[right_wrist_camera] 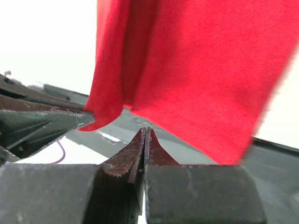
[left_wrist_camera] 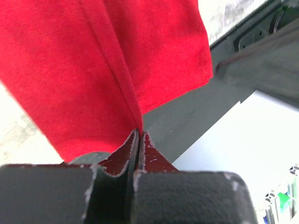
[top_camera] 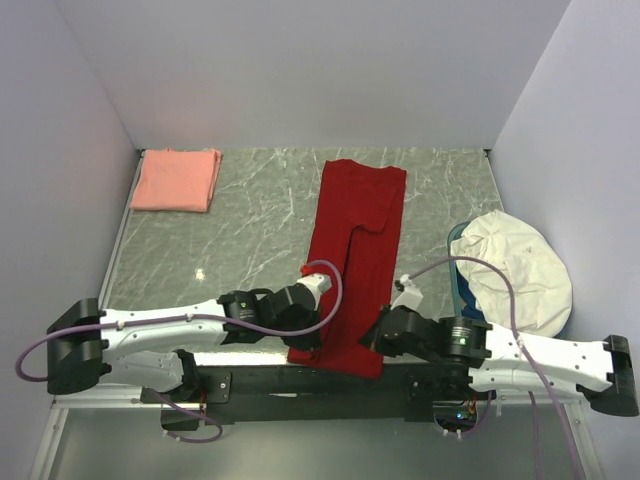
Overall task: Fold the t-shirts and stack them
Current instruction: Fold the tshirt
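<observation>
one long soft red t-shirt (top_camera: 355,250)

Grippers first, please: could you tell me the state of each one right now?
Left gripper: closed on the deep red cloth t-shirt.
Right gripper: closed, apparently pinching nothing.

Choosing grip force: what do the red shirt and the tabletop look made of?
The red shirt: soft matte knit cloth, probably cotton; it drapes in folds and has a stitched hem. The tabletop: grey stone-look surface with white veins and slight gloss, perhaps marble or laminate.
</observation>
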Available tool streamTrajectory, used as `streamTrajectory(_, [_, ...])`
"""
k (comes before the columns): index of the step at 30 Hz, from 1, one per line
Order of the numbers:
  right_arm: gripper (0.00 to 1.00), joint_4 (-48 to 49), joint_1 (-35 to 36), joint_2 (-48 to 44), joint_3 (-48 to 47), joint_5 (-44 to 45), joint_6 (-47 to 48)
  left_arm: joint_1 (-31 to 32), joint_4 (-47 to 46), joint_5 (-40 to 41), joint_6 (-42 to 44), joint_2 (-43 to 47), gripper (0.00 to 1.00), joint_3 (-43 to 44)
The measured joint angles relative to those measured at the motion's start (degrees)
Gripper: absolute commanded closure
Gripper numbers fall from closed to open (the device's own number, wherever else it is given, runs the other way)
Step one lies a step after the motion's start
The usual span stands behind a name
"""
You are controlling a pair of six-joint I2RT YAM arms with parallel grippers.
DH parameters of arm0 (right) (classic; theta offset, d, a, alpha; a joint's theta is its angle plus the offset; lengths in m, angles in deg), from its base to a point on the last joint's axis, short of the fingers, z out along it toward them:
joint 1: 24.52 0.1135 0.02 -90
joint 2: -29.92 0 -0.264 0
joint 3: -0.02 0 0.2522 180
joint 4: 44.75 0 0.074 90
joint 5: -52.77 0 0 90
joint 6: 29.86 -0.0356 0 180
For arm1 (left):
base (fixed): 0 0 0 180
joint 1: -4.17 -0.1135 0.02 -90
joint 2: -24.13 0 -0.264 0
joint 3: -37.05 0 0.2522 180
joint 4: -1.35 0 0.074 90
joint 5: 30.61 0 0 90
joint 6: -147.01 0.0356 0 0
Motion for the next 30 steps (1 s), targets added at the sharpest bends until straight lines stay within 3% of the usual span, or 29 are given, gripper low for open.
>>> streamTrajectory(4, [1.0,-7.65,0.0,-6.12,0.28,2.62,-1.9,1.79,-2.25,-1.36,0.94,-4.59,0.99,1.18])
streamTrajectory(7, [1.0,-9.99,0.0,-8.2,1.44,3.08,-2.67,3.19,-3.43,-1.88,1.79,-8.09,0.92,2.45])
streamTrajectory(10, [1.0,-10.86,0.0,-8.0,3.17,2.82,-2.84,4.26,-4.92,-2.54,2.43,-11.69,0.72,3.37])
streamTrajectory(11, [1.0,-11.1,0.0,-7.65,3.54,2.67,-2.82,4.57,-5.25,-2.8,2.54,-12.66,0.57,3.41])
streamTrajectory(13, [0.99,-11.19,0.0,-6.62,3.89,2.36,-2.8,5.09,-5.42,-2.93,2.69,-13.9,0.43,3.41])
streamTrajectory(16, [0.93,-11.13,-0.44,-4.79,3.89,1.84,-2.4,5.44,-5.53,-2.82,2.91,-13.77,0.32,3.43])
streamTrajectory(20, [0.91,-10.21,-4.57,-2.93,3.74,0.44,1.53,5.4,-5.29,-1.73,2.89,-11.23,0.31,3.43])
streamTrajectory(23, [0.88,-6.78,-18.36,-0.7,3.39,-3.93,8.61,3.5,-5.09,-1.33,2.62,-7.17,0.34,3.41])
streamTrajectory(27, [0.64,-3.45,-34.03,7.8,-3.58,-7.3,18.51,-3.65,-6.45,-1.31,1.53,-2.34,0.35,2.14])
streamTrajectory(30, [0.55,0.13,-41.09,19.26,-14.53,-9.18,24.41,-11.21,-7.06,-1.77,0.55,-0.33,0.35,0.17])
